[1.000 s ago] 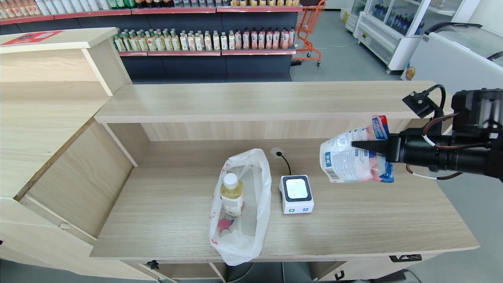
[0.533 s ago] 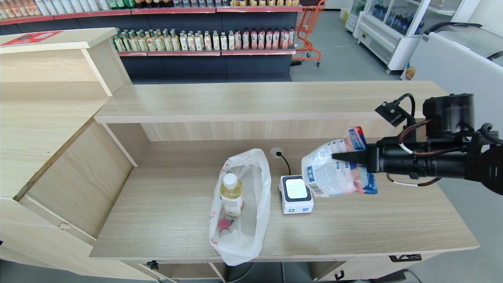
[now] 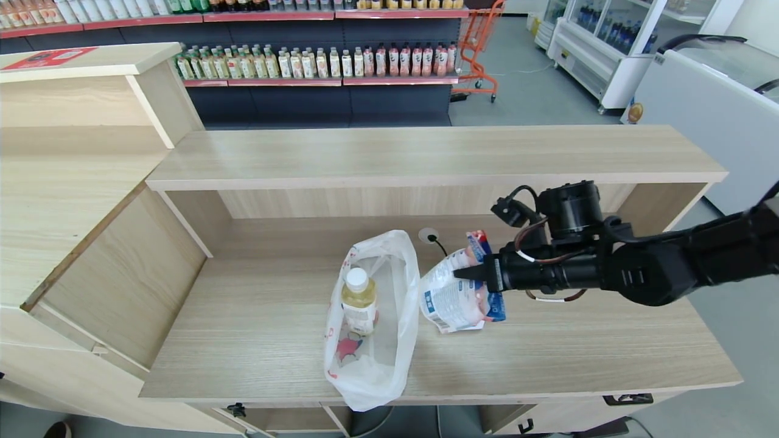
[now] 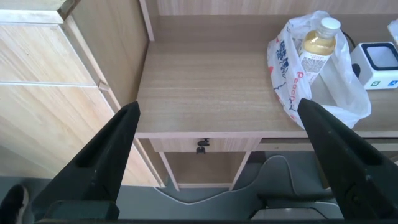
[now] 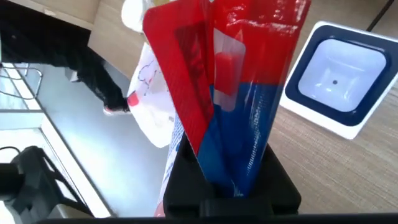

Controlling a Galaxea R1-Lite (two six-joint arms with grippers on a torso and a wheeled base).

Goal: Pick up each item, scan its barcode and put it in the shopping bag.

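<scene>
A blue, red and white pouch (image 3: 447,301) is pinched at its top seam by the right gripper (image 3: 462,274) and held low over the worktop (image 3: 548,353). The scanner (image 5: 336,76) is seen on the worktop close below the gripper, under the pouch. Immediately to the gripper's left the shopping bag (image 3: 374,353) is spread open, with a bottle (image 3: 359,301) inside. The pouch's edge is very near the bag's rim, but contact cannot be told. Beyond the gripper a raised counter (image 3: 426,155) is set along the back. Bare worktop is left on the gripper's right and toward the near edge. The left gripper (image 4: 219,104) is held spread wide, off the worktop's near-left corner, well apart from the bag.
</scene>
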